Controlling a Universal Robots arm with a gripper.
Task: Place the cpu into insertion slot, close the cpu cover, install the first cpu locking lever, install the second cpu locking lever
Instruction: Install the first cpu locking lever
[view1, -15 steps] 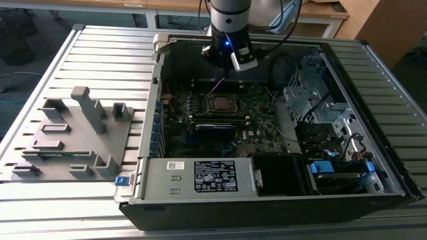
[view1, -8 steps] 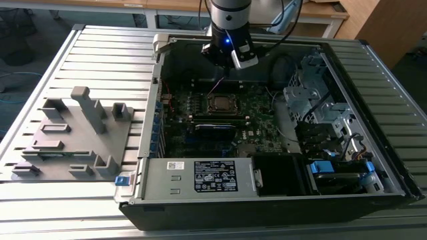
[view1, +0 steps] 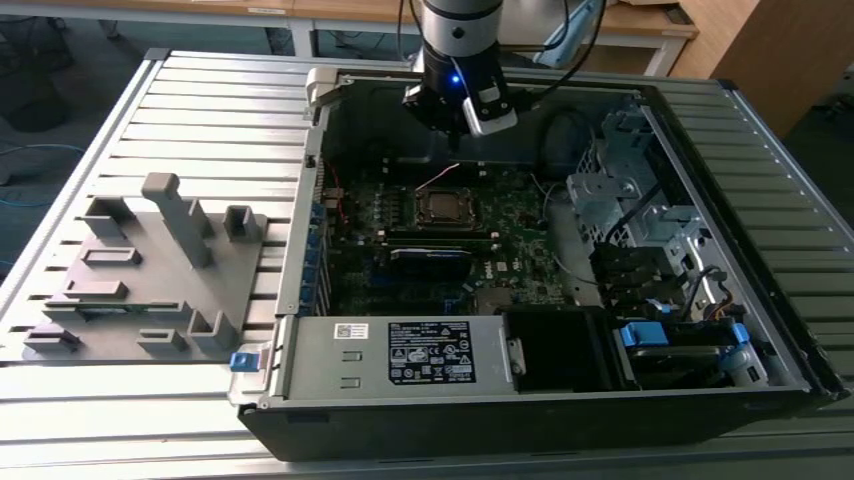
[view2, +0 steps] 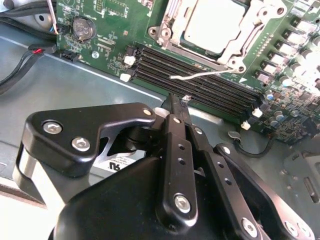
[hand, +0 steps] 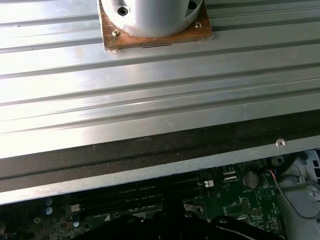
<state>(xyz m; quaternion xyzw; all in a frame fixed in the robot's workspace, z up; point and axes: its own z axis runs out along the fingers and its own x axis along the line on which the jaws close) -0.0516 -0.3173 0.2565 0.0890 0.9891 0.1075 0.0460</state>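
Your claw (view2: 176, 101) is pinched shut, empty, near the cpu cover (view2: 239, 47), which lies over the seated cpu (view2: 212, 22). Beside that cover a locking lever (view2: 200, 75) juts free; I'd push it squarely, slowly.

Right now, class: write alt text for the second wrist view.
A black gripper, jaws shut, hovers beside the long black memory slots of a green motherboard. Beyond them, the silver cpu cover frames the cpu.

Ribbed metal tabletop (view1: 200, 110), wooden desks (view1: 360, 12) behind, wooden cabinet (view1: 781, 45) beside them, grey floor (view1: 80, 50)
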